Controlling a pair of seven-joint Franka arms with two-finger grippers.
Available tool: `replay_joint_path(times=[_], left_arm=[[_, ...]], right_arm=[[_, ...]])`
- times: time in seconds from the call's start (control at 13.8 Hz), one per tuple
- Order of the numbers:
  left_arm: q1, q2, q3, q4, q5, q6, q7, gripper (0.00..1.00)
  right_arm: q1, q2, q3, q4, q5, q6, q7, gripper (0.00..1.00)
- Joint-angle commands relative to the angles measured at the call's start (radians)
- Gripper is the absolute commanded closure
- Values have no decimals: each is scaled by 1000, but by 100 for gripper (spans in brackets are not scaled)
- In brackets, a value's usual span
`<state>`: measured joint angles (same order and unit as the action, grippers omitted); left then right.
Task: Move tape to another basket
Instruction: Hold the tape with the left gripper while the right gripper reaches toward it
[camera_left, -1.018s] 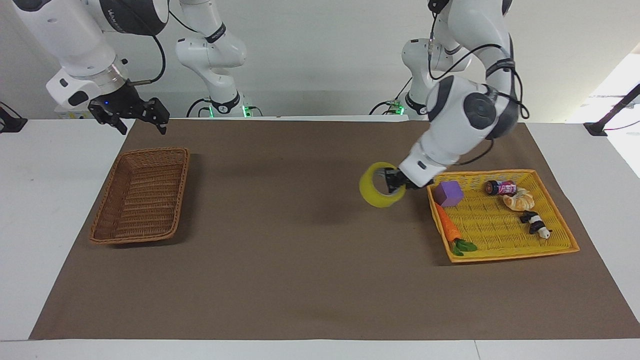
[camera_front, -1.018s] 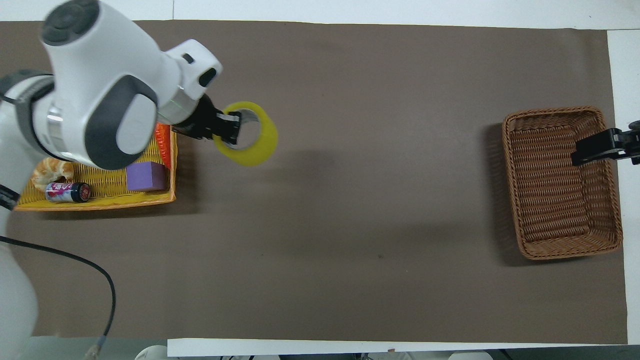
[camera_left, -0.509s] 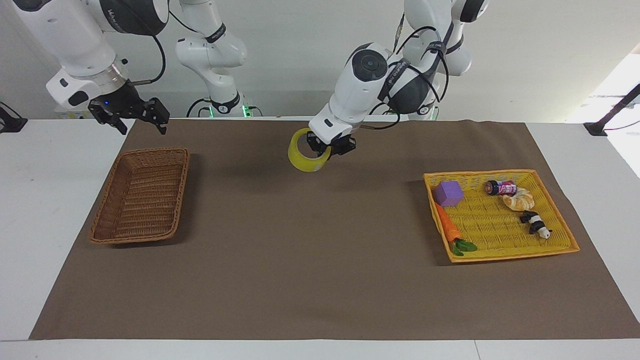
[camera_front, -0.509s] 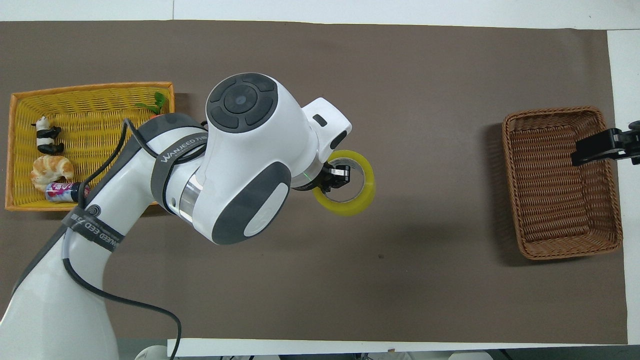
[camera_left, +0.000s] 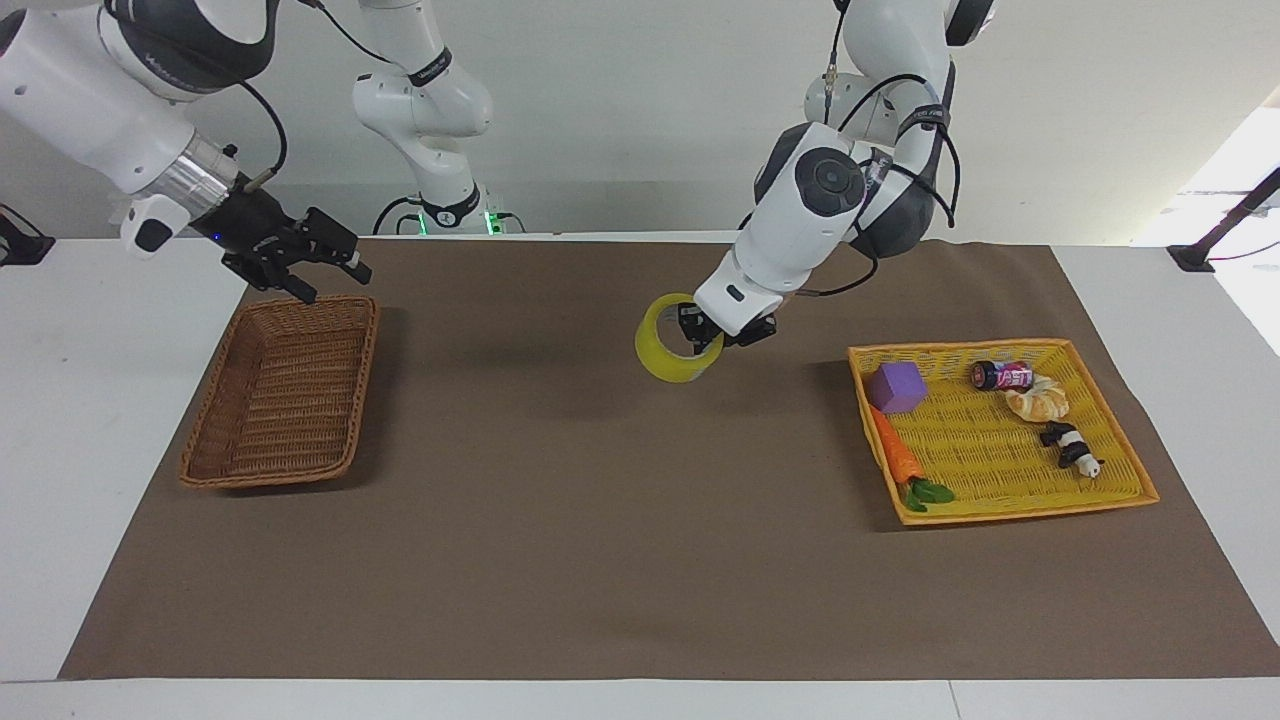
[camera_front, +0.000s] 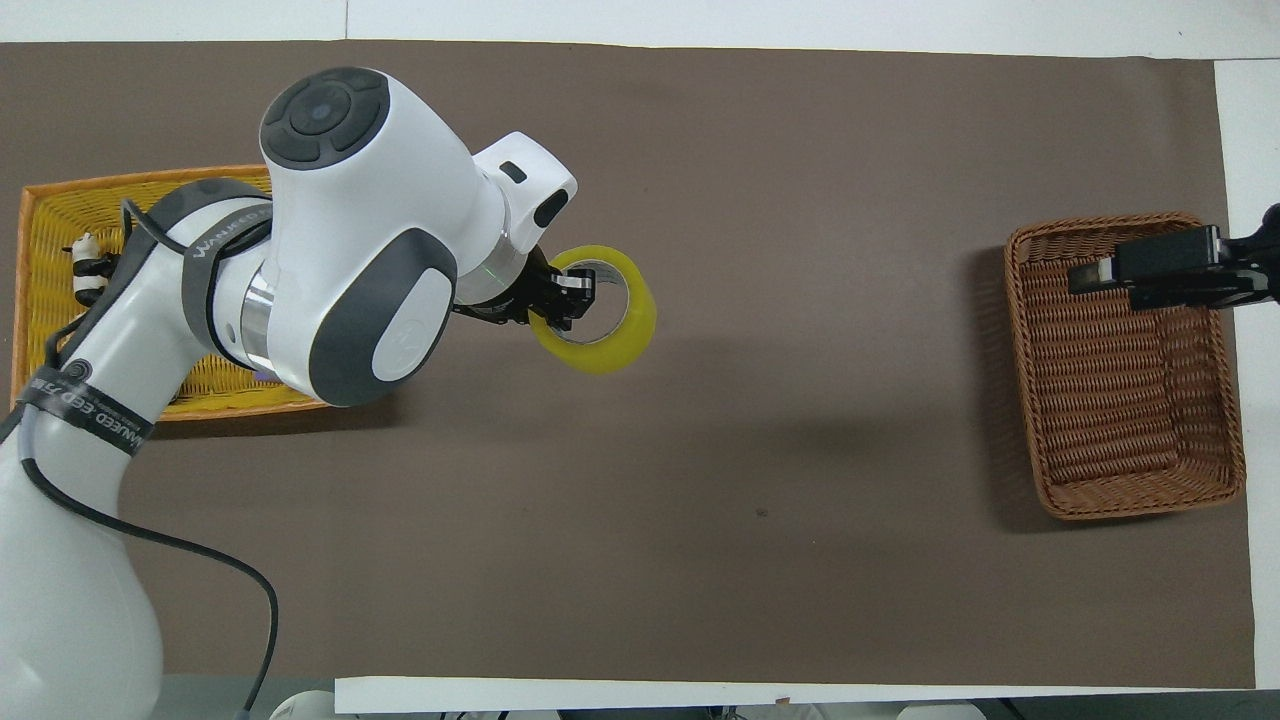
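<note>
Hanging in the air over the middle of the brown mat (camera_left: 560, 520), the tape (camera_left: 672, 352) is carried by the left gripper (camera_left: 712, 333), whose jaws are closed on the roll's wall, one finger inside the core and the other outside it. The roll is tilted, its open core showing from above (camera_front: 598, 322), and it is clear of the mat, over a spot between the two baskets and somewhat closer to the yellow one. The left arm (camera_left: 815, 210) reaches out from its base at the robots' edge of the counter (camera_left: 100, 420) and bends down toward the mat's centre. The brown basket (camera_left: 285, 390) sits on the mat toward the right arm's end of the counter, with nothing in it that can be seen. The right gripper (camera_left: 318, 268) hovers over that basket's half farther from the robots; its jaws stand apart and hold nothing. In the overhead view the right gripper (camera_front: 1115, 270) lies across the upper part of the brown basket (camera_front: 1200, 480). The yellow basket (camera_left: 1120, 480) rests on the mat toward the left arm's end of the counter. In it lie a purple block (camera_left: 897, 387), a toy carrot (camera_left: 900, 458) along the side facing the mat's centre, a small can (camera_left: 1003, 376), a croissant (camera_left: 1040, 400) touching the can, and a small black-and-white figure (camera_left: 1072, 447).
</note>
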<state>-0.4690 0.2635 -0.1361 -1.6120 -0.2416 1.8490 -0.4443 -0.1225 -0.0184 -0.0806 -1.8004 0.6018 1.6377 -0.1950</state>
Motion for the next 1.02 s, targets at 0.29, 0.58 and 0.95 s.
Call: replay_joint_path(times=[0.29,0.58,0.95], left_arm=[[20,-27,1,-23,-19,1,22,97],[16,-27,1,-26,-19,4,18,96],[23,-27,1,-28,-19,4,18,97]], right_arm=[[121,141,16,-71,384,183,43,0],[286,164,16,-74,481,339,181,0],[477,186,18,-94,492,567,135,0]])
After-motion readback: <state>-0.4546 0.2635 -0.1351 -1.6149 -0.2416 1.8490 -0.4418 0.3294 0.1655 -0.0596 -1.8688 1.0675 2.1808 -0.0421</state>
